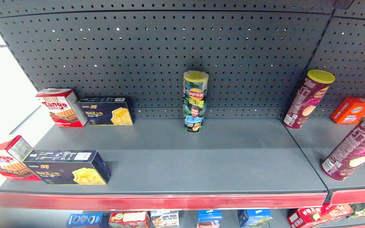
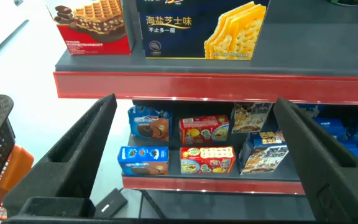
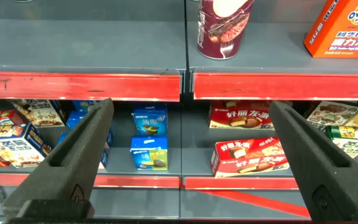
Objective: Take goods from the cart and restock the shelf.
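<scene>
The left gripper (image 2: 194, 102) and right gripper (image 3: 191, 104), jaws spread and empty, face the grey metal shelf (image 1: 217, 164) carrying an upright green cylindrical chip can (image 1: 195, 101).

Shop aisle: pegboard-backed shelf (image 1: 176, 164), red price rails, boxed snacks (image 1: 67, 167).

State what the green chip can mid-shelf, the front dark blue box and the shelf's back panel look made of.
Green chip can: likely a paperboard tube with glossy printed wrap, judging by highlights on its side; its yellow lid looks plastic.
Dark blue box: printed cardboard, sharp folded edges, slight sheen.
Back panel: probably painted metal, matte dark grey with regular punched holes.
</scene>
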Robot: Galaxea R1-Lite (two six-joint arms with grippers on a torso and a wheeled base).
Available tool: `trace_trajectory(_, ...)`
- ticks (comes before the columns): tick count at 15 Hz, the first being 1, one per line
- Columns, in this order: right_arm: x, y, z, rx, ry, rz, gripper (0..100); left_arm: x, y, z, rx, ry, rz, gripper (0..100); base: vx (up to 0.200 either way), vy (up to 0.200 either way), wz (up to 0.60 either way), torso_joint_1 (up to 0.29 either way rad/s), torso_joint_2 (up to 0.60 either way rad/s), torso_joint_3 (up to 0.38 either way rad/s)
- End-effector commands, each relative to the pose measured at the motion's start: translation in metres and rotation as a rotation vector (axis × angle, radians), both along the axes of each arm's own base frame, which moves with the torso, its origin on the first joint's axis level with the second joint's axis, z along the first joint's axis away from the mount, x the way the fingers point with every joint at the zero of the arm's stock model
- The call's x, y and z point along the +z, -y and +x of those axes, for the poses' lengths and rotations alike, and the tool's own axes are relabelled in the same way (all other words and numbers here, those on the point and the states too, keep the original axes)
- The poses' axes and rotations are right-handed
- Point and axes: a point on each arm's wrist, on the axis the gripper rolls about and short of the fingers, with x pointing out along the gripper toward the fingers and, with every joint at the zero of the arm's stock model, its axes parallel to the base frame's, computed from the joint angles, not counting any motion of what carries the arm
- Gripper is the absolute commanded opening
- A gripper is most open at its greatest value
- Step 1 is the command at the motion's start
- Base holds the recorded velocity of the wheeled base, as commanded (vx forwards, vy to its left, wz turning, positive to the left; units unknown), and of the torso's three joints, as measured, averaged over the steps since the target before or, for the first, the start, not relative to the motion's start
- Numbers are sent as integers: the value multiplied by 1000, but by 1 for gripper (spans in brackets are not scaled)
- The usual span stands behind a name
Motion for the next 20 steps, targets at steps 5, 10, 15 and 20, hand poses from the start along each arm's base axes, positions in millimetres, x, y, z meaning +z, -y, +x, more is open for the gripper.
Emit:
trace_trajectory(5,0,0,0,0,1,1,100,0,0,0,4,2,0,100,0,0,0,0,0,0)
trace_trajectory(10,0,0,0,2,1,0,100,0,0,0,5,2,0,100,0,0,0,0,0,0)
trace_trajectory(15,0,0,0,-1,1,1,100,0,0,0,5,2,0,100,0,0,480,-1,2,1)
trace_trajectory(20,0,0,0,-1,1,1,100,0,0,0,5,2,0,100,0,0,600,4,3,1)
